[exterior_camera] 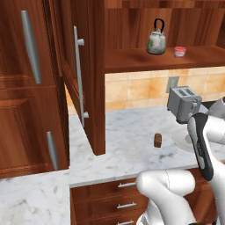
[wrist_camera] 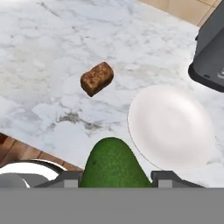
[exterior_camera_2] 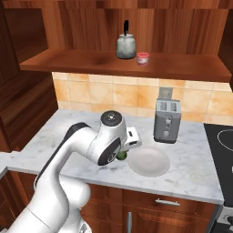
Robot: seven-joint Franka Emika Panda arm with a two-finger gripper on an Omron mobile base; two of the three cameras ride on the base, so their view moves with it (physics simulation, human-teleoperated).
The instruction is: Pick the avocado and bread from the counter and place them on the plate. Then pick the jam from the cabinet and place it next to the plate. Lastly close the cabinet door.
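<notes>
Pincer (wrist_camera: 113, 180) clamped on avocado (wrist_camera: 113, 166), bottom centre of hand view, over counter (wrist_camera: 52, 52) edge. Plate (wrist_camera: 170, 127) just to frame right, lower centre; bread (wrist_camera: 97, 78) centre-left, apart. Shift avocado w/ grip held till above plate centre, lower, then release. Avoid toaster (wrist_camera: 210, 57), upper right.

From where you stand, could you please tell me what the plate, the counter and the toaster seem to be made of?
The plate looks like glazed white ceramic: smooth, plain, softly shaded. The counter looks like polished marble: white with grey veins. The toaster looks like brushed grey metal with a darker base, though painted plastic is possible.
</notes>
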